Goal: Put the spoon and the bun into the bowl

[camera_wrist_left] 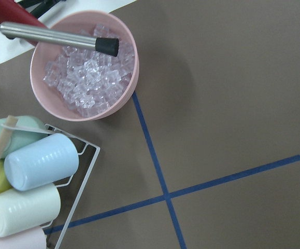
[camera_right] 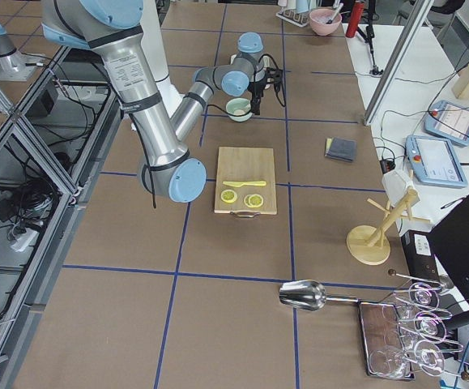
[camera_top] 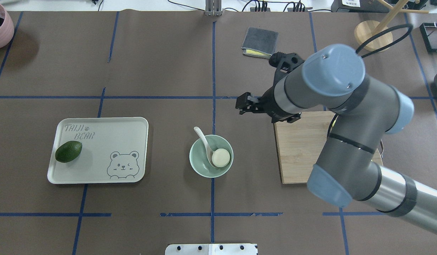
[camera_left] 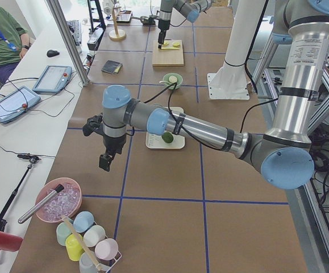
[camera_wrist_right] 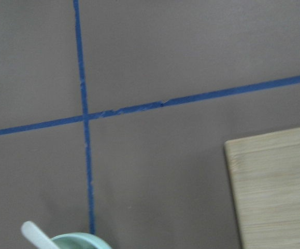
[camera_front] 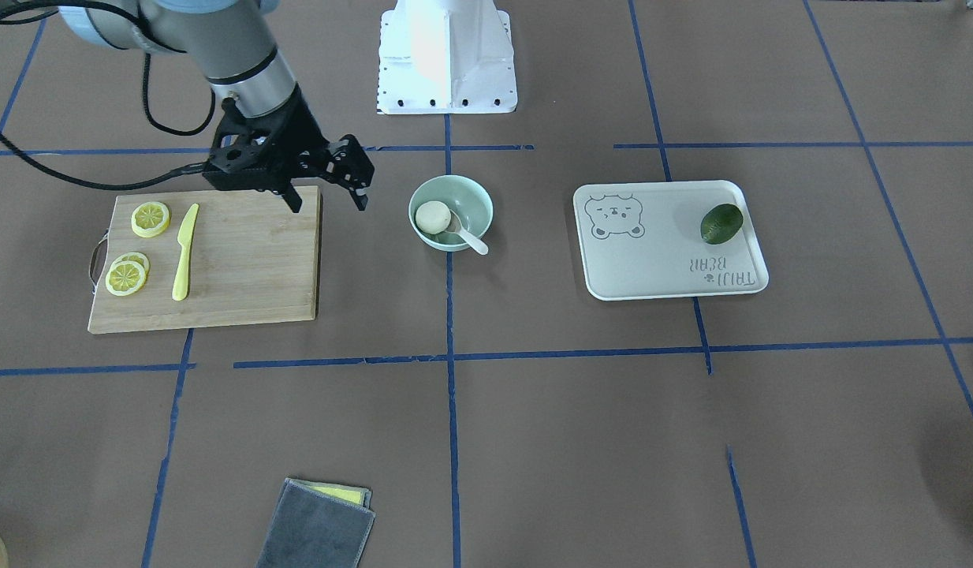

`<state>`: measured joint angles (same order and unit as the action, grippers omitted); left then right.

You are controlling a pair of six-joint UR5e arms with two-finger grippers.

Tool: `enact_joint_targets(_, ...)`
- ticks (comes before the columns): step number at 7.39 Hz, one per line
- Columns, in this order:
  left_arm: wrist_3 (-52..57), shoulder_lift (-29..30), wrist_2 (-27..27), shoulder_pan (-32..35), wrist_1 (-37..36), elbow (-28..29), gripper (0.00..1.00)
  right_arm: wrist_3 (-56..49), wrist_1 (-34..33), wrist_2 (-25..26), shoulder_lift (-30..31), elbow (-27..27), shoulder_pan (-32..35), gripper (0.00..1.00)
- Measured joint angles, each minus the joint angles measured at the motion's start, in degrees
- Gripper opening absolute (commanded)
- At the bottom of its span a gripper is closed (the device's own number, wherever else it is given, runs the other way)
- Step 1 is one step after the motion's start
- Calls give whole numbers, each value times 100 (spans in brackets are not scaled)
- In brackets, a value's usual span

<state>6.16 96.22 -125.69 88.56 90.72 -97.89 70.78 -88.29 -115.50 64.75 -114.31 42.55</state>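
The pale mint-green bowl [camera_front: 477,207] stands at the table's middle and also shows in the overhead view [camera_top: 198,162]. The white bun [camera_front: 433,217] lies inside it, flat cream side up [camera_top: 221,157]. The off-white spoon [camera_front: 471,238] rests in the bowl beside the bun, its handle sticking out over the rim [camera_top: 202,136]. My right gripper [camera_front: 329,201] [camera_top: 242,102] is open and empty, hovering between the bowl and the cutting board. The right wrist view shows the spoon's handle tip [camera_wrist_right: 34,234], the bowl's rim [camera_wrist_right: 80,240] and a corner of the cutting board. My left gripper [camera_left: 105,161] shows only in the exterior left view, far from the bowl; it is open.
A wooden cutting board [camera_front: 242,260] holds lemon slices [camera_front: 150,218] and a yellow knife [camera_front: 184,252]. A white bear tray [camera_front: 652,260] holds a green fruit [camera_front: 721,223]. A grey cloth [camera_front: 317,528] lies near the operators' side. A pink bowl of ice [camera_wrist_left: 85,65] and a cup rack [camera_wrist_left: 36,176] lie under the left wrist.
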Motion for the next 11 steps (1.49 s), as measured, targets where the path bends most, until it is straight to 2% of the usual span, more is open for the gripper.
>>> enact_joint_targets(2, 113, -460, -494, 180, 24, 149, 100, -1632, -183, -792, 716, -73, 1060, 100)
enact_joint_targets(5, -340, -652, -661, 197, 36, 218, 100, -3568, -221, -1462, 1603, 83, 2218, 100)
enact_joint_targets(8, -561, -752, -664, 197, 61, 178, 100, -5536, -224, -2066, 1946, 946, 3402, 100)
enact_joint_targets(11, -571, -762, -666, 194, 62, 166, 100, -7354, -202, -2206, 2110, 2084, 4346, 100)
